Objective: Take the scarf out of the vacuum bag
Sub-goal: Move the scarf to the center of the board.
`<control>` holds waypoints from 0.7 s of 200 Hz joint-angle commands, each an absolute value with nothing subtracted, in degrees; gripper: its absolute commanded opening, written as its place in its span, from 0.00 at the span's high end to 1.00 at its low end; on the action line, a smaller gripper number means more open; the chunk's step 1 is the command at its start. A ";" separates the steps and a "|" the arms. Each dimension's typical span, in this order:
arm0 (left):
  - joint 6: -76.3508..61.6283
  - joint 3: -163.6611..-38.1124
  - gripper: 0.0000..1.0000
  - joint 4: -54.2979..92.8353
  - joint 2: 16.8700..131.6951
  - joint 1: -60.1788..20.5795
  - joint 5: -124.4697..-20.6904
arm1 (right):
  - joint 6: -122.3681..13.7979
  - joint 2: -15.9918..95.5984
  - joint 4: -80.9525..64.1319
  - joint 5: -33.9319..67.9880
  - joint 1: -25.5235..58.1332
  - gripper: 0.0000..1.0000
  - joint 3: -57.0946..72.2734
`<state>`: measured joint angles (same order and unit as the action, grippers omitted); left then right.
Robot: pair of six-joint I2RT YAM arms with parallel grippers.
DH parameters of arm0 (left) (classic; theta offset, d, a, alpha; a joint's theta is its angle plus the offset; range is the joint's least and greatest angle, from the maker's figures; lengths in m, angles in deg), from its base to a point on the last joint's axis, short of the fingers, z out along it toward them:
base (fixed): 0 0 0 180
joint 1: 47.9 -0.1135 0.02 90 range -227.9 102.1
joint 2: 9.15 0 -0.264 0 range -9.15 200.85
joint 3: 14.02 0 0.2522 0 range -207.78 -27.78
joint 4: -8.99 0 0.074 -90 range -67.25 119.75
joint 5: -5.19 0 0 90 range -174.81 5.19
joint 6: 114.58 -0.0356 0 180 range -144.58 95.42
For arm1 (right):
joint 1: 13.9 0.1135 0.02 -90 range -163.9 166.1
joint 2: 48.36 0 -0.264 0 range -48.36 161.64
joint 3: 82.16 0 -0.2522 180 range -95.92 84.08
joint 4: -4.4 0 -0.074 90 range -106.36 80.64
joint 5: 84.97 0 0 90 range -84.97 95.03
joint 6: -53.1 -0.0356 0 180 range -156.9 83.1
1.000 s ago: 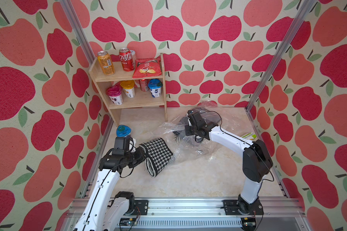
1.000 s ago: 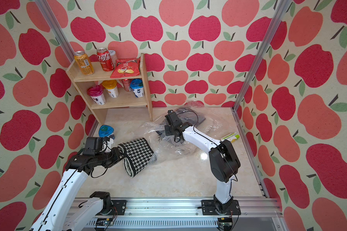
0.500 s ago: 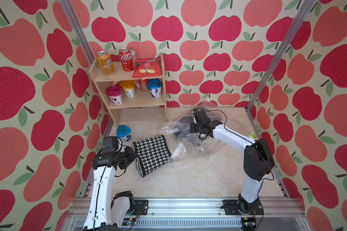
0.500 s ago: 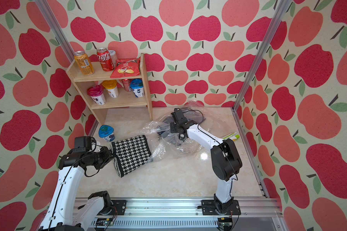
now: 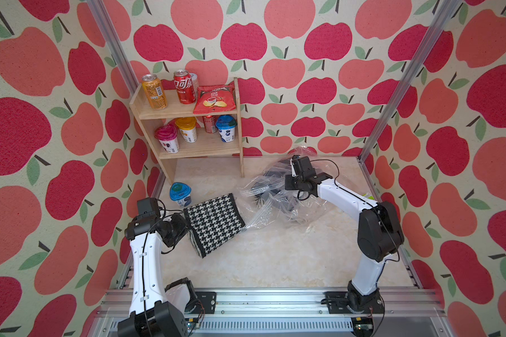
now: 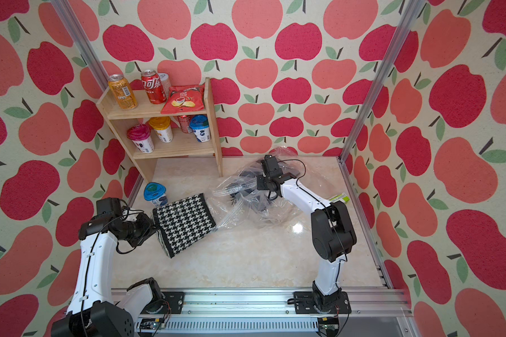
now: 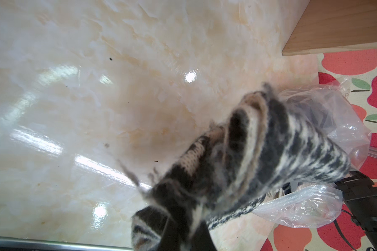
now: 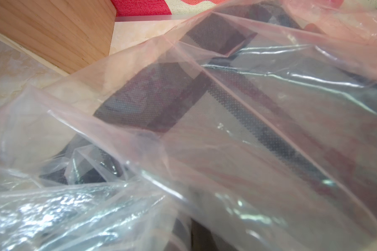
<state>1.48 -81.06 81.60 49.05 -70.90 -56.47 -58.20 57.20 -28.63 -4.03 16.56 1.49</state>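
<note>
1. Writing: the red can (image 5: 184, 86) on the shelf (image 5: 205, 147) carries white Chinese characters in the Coca-Cola style. The orange can (image 5: 154, 91) has a label panel too small to read. The red chip bag (image 5: 215, 99) shows pictured crisps, but its lettering is illegible. Print on the three lidded cups (image 5: 186, 132) and on the blue-lidded cup (image 5: 181, 194) on the table (image 5: 260, 256) cannot be read.
2. Obscured: a green-yellow item (image 5: 368, 196) at the table's right edge is largely hidden behind the right arm (image 5: 342, 198). Inside the bag (image 5: 278, 201) a dark checked cloth (image 8: 205, 97) shows through wrinkled film in the right wrist view, and its extent is unclear.
3. Left claw (image 5: 185, 225): pressed together, pinching the edge of the scarf (image 5: 215, 224). In the left wrist view the cloth is blurred and covers most of the fingers.
4. Right claw (image 5: 287, 184): closed on a raised fold of bag film. Plastic veils the tips.
5. Scarf position: the folded black-and-white houndstooth scarf is held above the table by the left claw, between the blue-lidded cup and the bag. It extends from the left claw toward the bag's mouth. Its far edge lies just beside that mouth, and contact cannot be confirmed. It is well apart from the right claw.
</note>
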 commanded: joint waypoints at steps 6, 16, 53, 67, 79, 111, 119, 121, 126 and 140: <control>-2.43 -83.80 1.00 82.78 51.06 -73.78 -58.20 | -58.68 56.00 -30.72 -7.39 13.88 1.00 3.04; -3.63 -84.06 1.00 83.06 51.74 -74.49 -58.17 | -58.71 55.81 -30.59 -7.38 13.74 1.00 3.19; -8.15 -85.13 1.00 83.66 52.90 -76.76 -59.68 | -59.15 54.85 -30.14 -7.01 13.76 1.00 4.00; -8.80 -85.42 1.00 83.66 54.59 -77.44 -59.58 | -59.25 54.40 -29.84 -7.13 13.78 1.00 4.51; -9.20 -85.51 1.00 83.25 55.62 -77.97 -58.80 | -59.29 54.30 -29.75 -7.05 13.79 1.00 4.74; -9.69 -86.37 1.00 82.64 58.08 -78.47 -58.57 | -59.10 53.95 -29.84 -6.95 13.69 1.00 4.98; -10.09 -87.17 1.00 82.83 58.74 -78.60 -58.78 | -58.98 53.78 -29.84 -7.00 13.61 1.00 5.10; -10.15 -87.32 1.00 82.95 58.95 -78.65 -58.90 | -58.97 53.70 -29.84 -6.96 13.55 1.00 5.14; -10.64 -87.89 1.00 83.19 59.48 -78.59 -59.21 | -58.88 53.60 -29.80 -6.91 13.53 1.00 5.20; -11.85 -89.63 1.00 83.78 61.31 -78.65 -60.28 | -58.78 53.27 -29.67 -6.67 13.31 1.00 5.41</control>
<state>-8.75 -85.63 83.48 59.34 -78.03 -58.61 -58.42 55.25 -28.19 -4.05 15.10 3.99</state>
